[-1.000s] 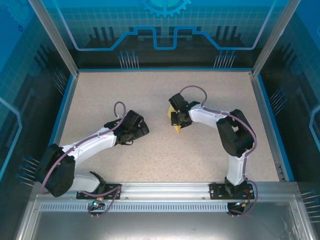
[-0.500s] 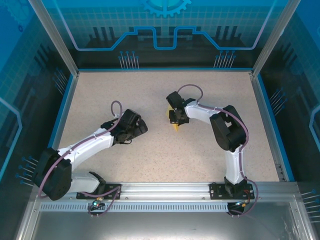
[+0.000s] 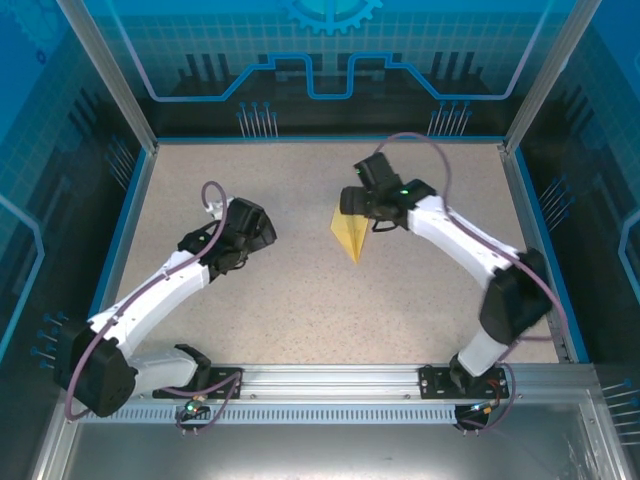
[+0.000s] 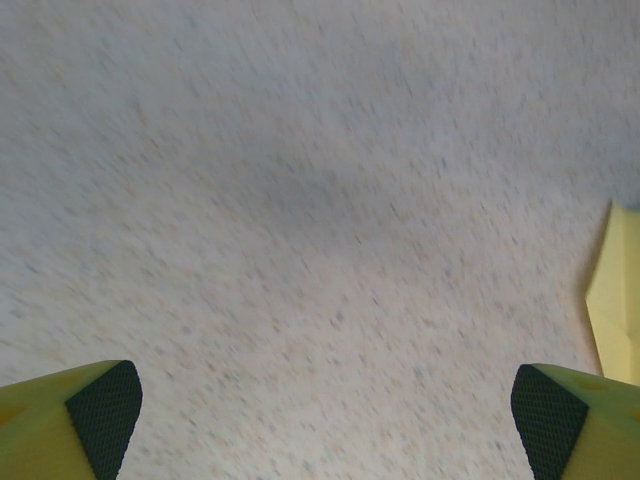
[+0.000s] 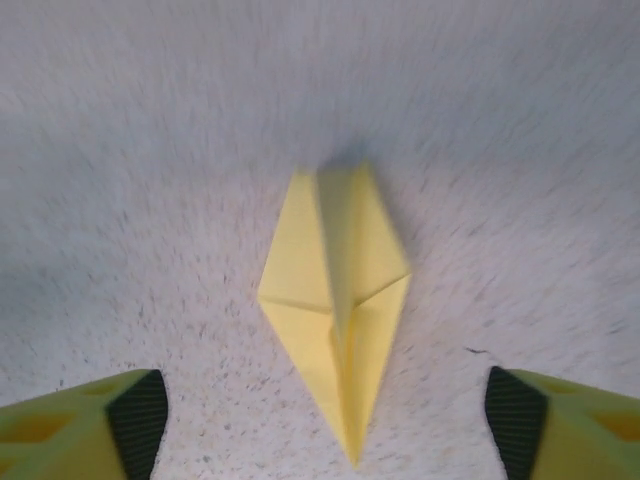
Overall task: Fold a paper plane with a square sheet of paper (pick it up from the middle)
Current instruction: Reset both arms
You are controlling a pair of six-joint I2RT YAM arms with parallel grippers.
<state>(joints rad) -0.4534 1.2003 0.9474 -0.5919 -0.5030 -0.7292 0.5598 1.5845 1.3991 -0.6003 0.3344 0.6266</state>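
Speckled bench (image 3: 300, 310). Left claw (image 4: 325, 425) is wide open and empty, over bare bench left of centre. Right claw (image 5: 325, 425) is wide open, gripping nothing, above the paper plane (image 5: 338, 310). Plane lies flat near bench centre, slightly toward the far edge, tip pointing to the near edge.
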